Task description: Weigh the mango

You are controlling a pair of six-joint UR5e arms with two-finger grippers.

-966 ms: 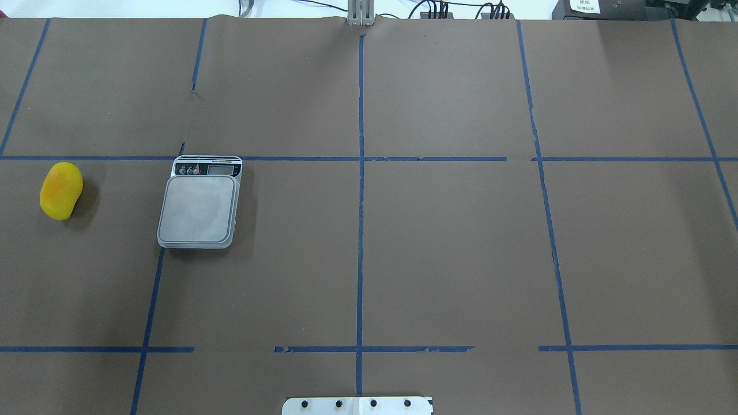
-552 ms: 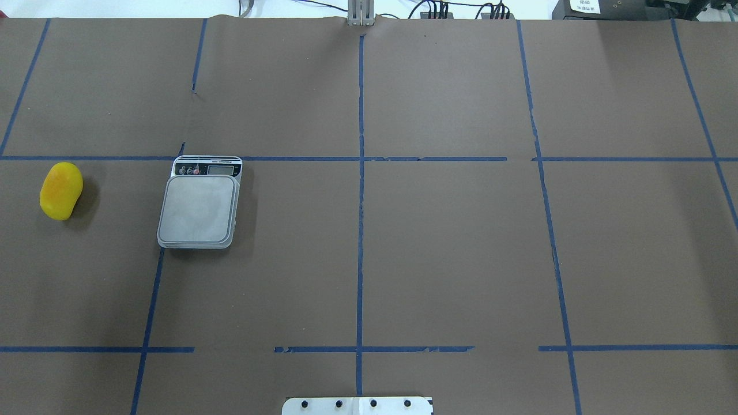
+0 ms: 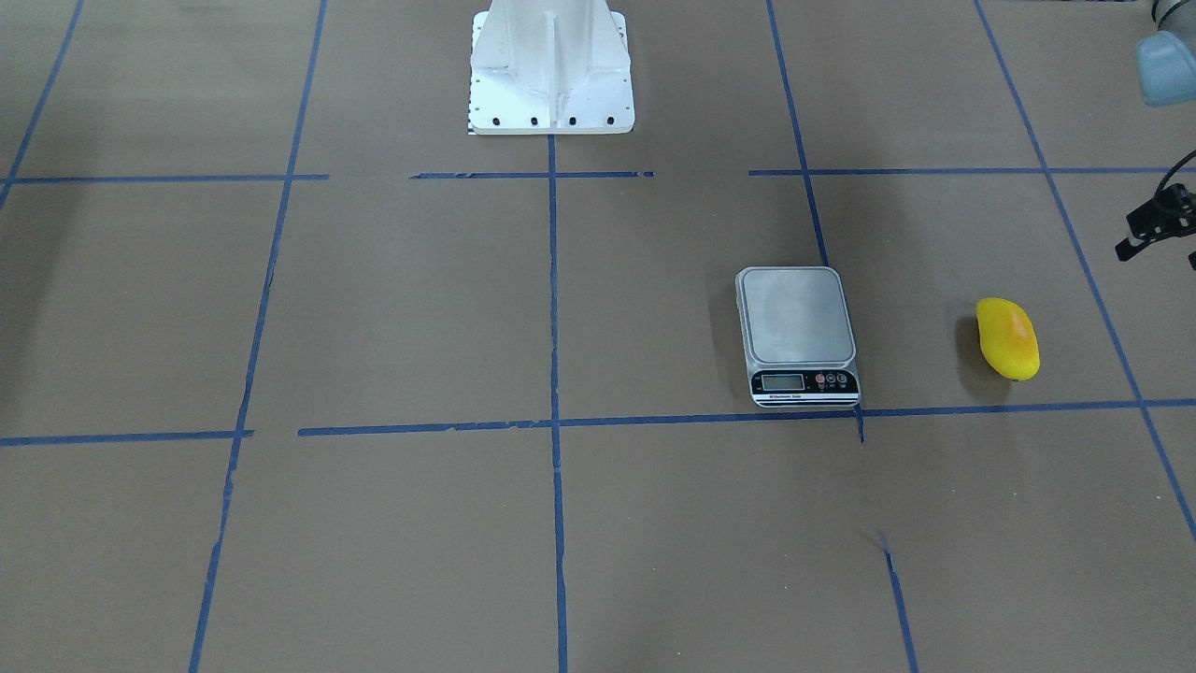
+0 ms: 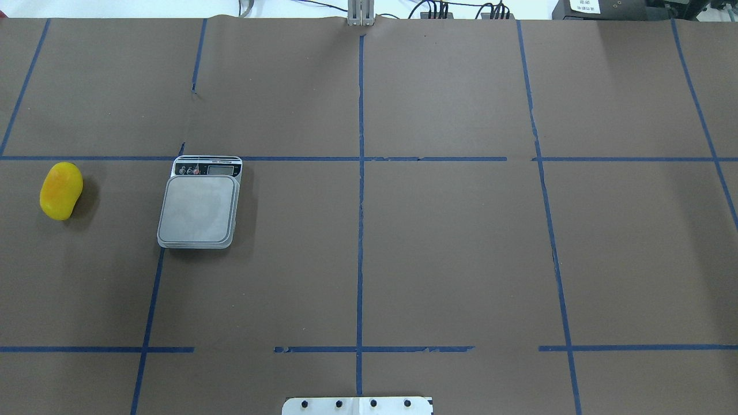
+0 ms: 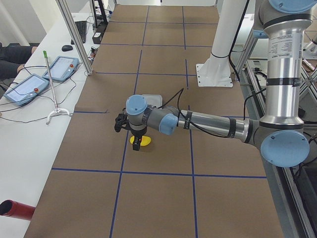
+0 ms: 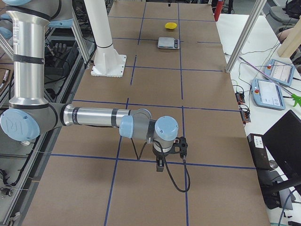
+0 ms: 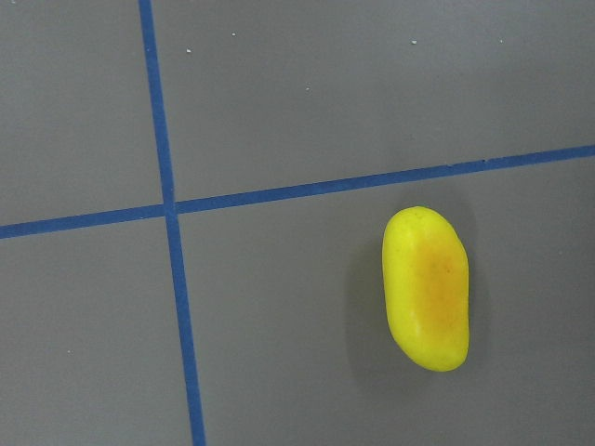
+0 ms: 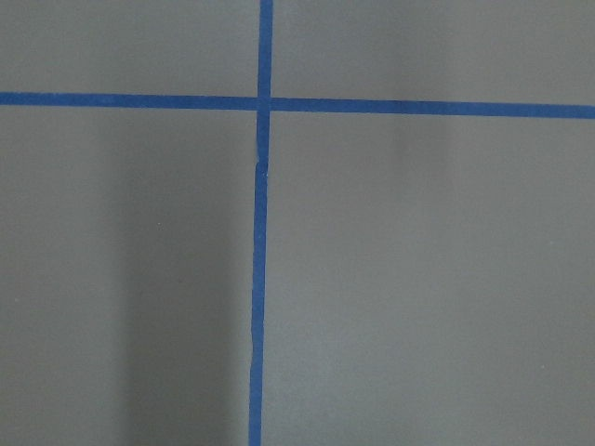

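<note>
The mango [image 4: 60,191] lies on the brown table at the far left, bright yellow with an orange blush. It also shows in the front-facing view [image 3: 1007,338] and the left wrist view [image 7: 426,288]. The silver scale [image 4: 199,207] stands to its right with a bare platform. In the exterior left view my left gripper [image 5: 135,145] hangs above the table close to the mango [image 5: 142,143]; it is open. My right gripper [image 6: 160,165] hangs over bare table far from the scale [image 6: 168,43]; it is open too.
The white robot base [image 3: 551,65] stands at the table's near-robot edge. Blue tape lines grid the table. Operator pendants [image 5: 44,74] and cables lie on the side bench. The right wrist view shows only table and tape.
</note>
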